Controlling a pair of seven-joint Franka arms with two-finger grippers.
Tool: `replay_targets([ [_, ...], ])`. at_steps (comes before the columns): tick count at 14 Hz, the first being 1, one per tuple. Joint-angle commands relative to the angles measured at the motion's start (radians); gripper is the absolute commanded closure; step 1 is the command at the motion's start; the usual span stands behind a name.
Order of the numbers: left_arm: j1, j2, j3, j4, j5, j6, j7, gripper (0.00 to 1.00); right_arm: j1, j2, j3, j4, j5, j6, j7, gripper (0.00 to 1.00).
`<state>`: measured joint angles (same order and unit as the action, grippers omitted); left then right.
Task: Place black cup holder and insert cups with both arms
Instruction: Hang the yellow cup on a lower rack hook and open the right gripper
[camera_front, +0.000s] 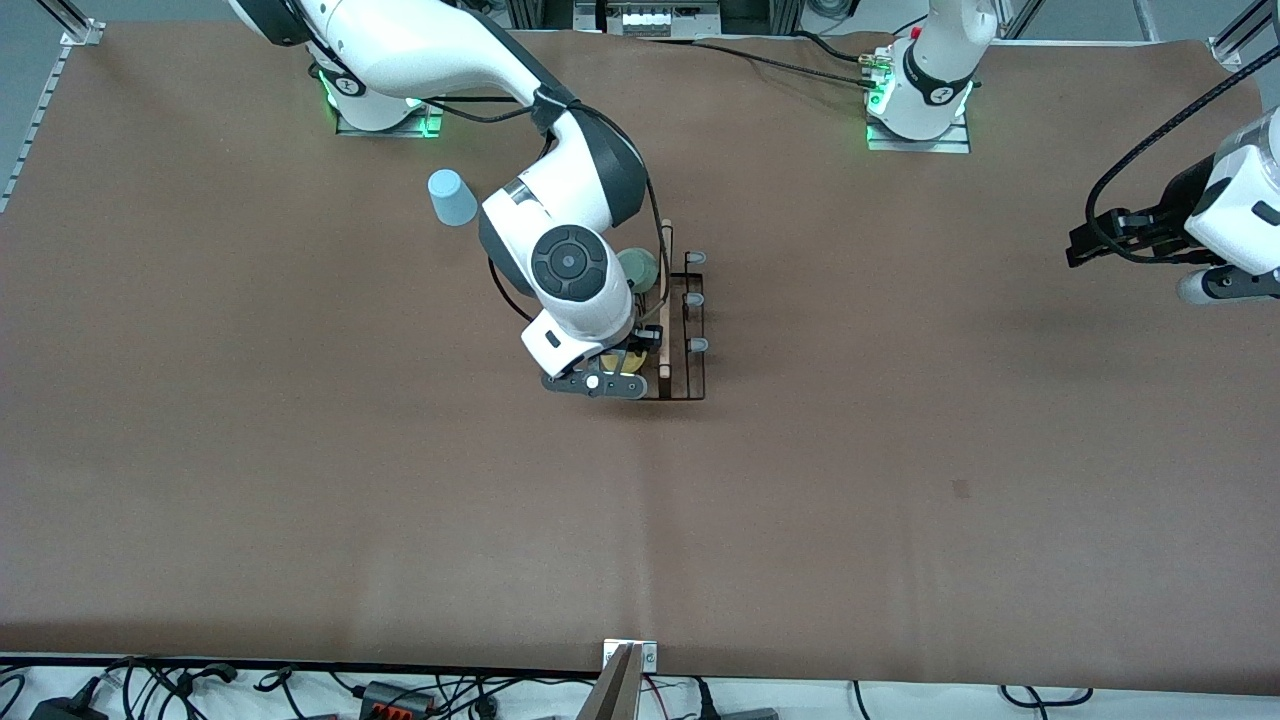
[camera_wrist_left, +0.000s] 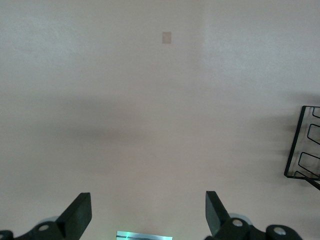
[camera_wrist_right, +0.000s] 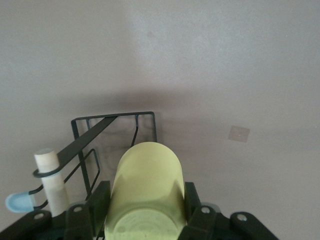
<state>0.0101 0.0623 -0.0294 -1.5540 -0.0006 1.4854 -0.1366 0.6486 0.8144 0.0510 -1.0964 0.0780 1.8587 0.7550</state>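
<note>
Front view: black cup holder (camera_front: 683, 325) stands mid-counter (camera_front: 300, 500), wooden rod handle (camera_front: 664, 300) on top, three grey-tipped prongs (camera_front: 697, 344) free on the side toward the left arm's end. Right tool (camera_front: 622, 362) is low over the rack's row toward the right arm's end, at the end nearer the front cam, w/ yellow cup (camera_front: 622, 361) just visible under the wrist. Mint green cup (camera_front: 637, 268) already sits in the rack, farther from cam than the yellow. Light blue cup (camera_front: 453, 198) upside down on counter, apart from rack, toward right arm's end and farther from cam. Left tool (camera_front: 1082, 243) waits up over the left arm's end of counter, carrying nothing.

Left wrist view: left tool (camera_wrist_left: 148, 212) spread wide, empty; rack edge (camera_wrist_left: 303, 145) far off.

Right wrist view: right tool (camera_wrist_right: 145, 207) clamped on yellow cup (camera_wrist_right: 146, 195), fingers (camera_wrist_right: 192, 200) on both sides; rack base (camera_wrist_right: 120, 120) below, handle (camera_wrist_right: 50, 177) + one prong tip (camera_wrist_right: 17, 202) beside.

Step, my read: inserting 2nd cup (yellow). Next prob needs cup seated over a prong on that side, then let go w/o nudging the rack; blue cup left to do. Can't tell if the cup is on a prong yet.
</note>
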Motion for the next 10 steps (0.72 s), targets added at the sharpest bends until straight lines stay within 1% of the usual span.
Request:
replay_targets([
  [1, -0.001, -0.021, 0.000, -0.017, -0.018, -0.007, -0.008, 0.00, 0.009, 0.008, -0.005, -0.002, -0.011, 0.014, 0.009, 0.70],
  [2, -0.001, -0.021, 0.000, -0.017, -0.018, -0.007, -0.008, 0.00, 0.009, 0.008, -0.005, -0.002, -0.007, 0.017, 0.017, 0.46],
  [3, -0.001, -0.021, 0.000, -0.015, -0.018, -0.007, -0.008, 0.00, 0.009, 0.005, -0.005, 0.001, -0.007, 0.017, 0.026, 0.00],
  [6, -0.001, -0.021, 0.000, -0.015, -0.018, -0.007, -0.008, 0.00, 0.009, -0.014, -0.010, 0.006, -0.003, 0.010, 0.066, 0.00],
  [10, -0.001, -0.021, 0.000, -0.017, -0.018, -0.007, -0.008, 0.00, -0.012, -0.058, -0.028, 0.006, -0.007, -0.003, 0.064, 0.00],
])
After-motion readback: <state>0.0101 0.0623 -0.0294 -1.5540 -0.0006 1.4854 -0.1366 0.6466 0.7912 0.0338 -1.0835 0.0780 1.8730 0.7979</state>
